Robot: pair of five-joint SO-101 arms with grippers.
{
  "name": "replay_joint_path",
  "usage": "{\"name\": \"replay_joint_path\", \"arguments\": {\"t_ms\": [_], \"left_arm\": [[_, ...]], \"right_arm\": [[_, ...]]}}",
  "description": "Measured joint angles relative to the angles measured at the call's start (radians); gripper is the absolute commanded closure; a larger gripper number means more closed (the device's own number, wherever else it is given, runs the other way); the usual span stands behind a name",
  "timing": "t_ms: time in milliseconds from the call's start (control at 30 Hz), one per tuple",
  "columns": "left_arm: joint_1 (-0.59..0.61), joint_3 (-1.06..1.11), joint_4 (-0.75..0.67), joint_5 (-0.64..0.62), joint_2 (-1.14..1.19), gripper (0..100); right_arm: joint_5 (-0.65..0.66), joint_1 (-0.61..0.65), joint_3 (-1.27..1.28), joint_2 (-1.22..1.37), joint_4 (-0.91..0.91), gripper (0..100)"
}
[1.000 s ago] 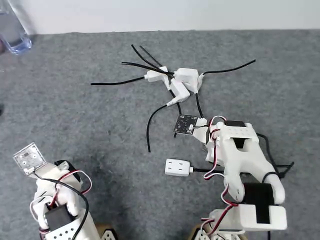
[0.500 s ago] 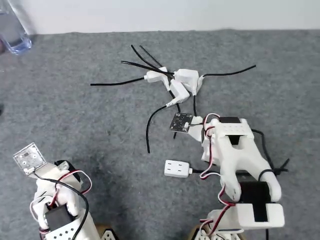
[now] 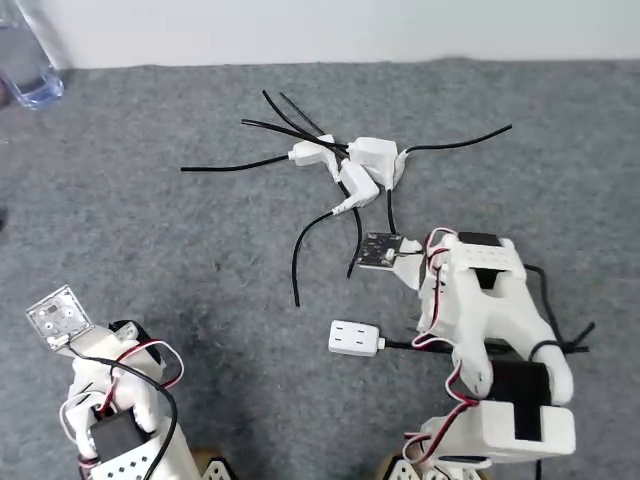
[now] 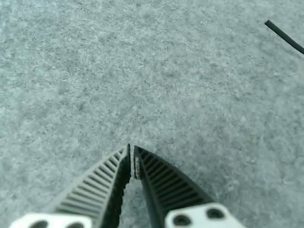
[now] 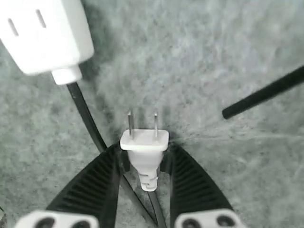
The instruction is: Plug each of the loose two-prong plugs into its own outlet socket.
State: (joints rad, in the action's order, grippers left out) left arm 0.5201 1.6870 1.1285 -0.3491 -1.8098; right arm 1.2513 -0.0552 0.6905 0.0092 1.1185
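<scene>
My right gripper (image 5: pixel 144 153) is shut on a white two-prong plug (image 5: pixel 144 139), whose two prongs point away from the wrist, low over the grey carpet. Just ahead and off to one side lies the white outlet socket (image 5: pixel 45 33) with its black cord; from above the outlet socket (image 3: pixel 355 337) lies just left of the right arm (image 3: pixel 485 300). Two more white plugs (image 3: pixel 345 183) and a white adapter (image 3: pixel 377 158) lie tangled with black cords farther back. At the near left corner, my left gripper (image 4: pixel 132 151) is shut on nothing, over bare carpet.
Black cords (image 3: pixel 300 130) fan out from the plug cluster across the middle of the carpet. A loose cord end (image 5: pixel 266 92) lies near the held plug. A clear bottle (image 3: pixel 22 60) stands at the far left corner. A white wall runs along the back.
The right arm swung slightly left, then back right, and its gripper shut on the plug. The outlet socket and the left arm have stayed put.
</scene>
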Motion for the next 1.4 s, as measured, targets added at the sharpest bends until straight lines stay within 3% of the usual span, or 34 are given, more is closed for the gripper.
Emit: {"name": "replay_joint_path", "arguments": {"t_ms": [133,300,700,800,1100,1400], "left_arm": [[0.0,0.0,0.0,0.0,0.0,99],[0.0,0.0,0.0,0.0,0.0,99],[0.0,0.0,0.0,0.0,0.0,98],[-0.005,0.0,0.0,0.0,0.0,98],[-0.176,0.0,0.0,0.0,0.0,98],[-0.324,0.0,-0.104,0.0,0.0,98]], "right_arm": [[0.009,-0.005,0.002,0.0,0.002,87.4],[0.009,-0.003,0.034,-0.02,-0.017,99.6],[0.008,-0.003,0.052,-0.04,-0.071,99.1],[-0.052,-0.003,0.075,-0.054,-0.124,99.1],[-0.178,0.094,0.08,-0.193,-0.178,99.1],[-0.235,0.209,0.081,-0.559,0.068,99.2]]}}
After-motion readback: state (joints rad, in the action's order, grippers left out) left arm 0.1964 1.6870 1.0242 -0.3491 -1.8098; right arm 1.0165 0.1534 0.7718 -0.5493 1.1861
